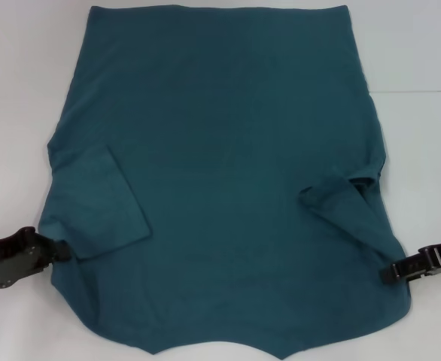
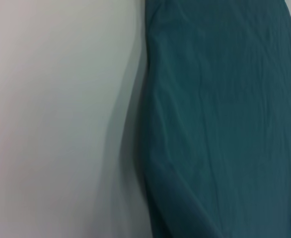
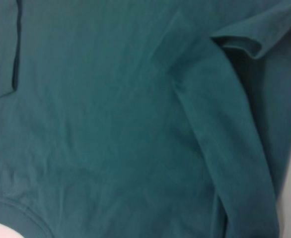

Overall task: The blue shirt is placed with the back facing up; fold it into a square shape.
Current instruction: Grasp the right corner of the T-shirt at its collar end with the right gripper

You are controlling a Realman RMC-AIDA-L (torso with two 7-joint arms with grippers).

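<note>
The blue shirt (image 1: pixel 220 173) lies spread flat on the white table (image 1: pixel 420 45), hem at the far side and neckline at the near edge. Both short sleeves are folded inward onto the body: the left sleeve (image 1: pixel 92 210) lies flat, the right sleeve (image 1: pixel 348 203) is creased and slightly raised. My left gripper (image 1: pixel 56 251) is low at the shirt's left edge beside the folded sleeve. My right gripper (image 1: pixel 393 272) is at the shirt's right edge near the shoulder. The left wrist view shows the shirt's side edge (image 2: pixel 225 119); the right wrist view shows fabric and the folded sleeve (image 3: pixel 235 44).
Bare white table (image 2: pixel 51 119) lies to the left and right of the shirt. The shirt's near edge reaches the bottom of the head view. No other objects are in view.
</note>
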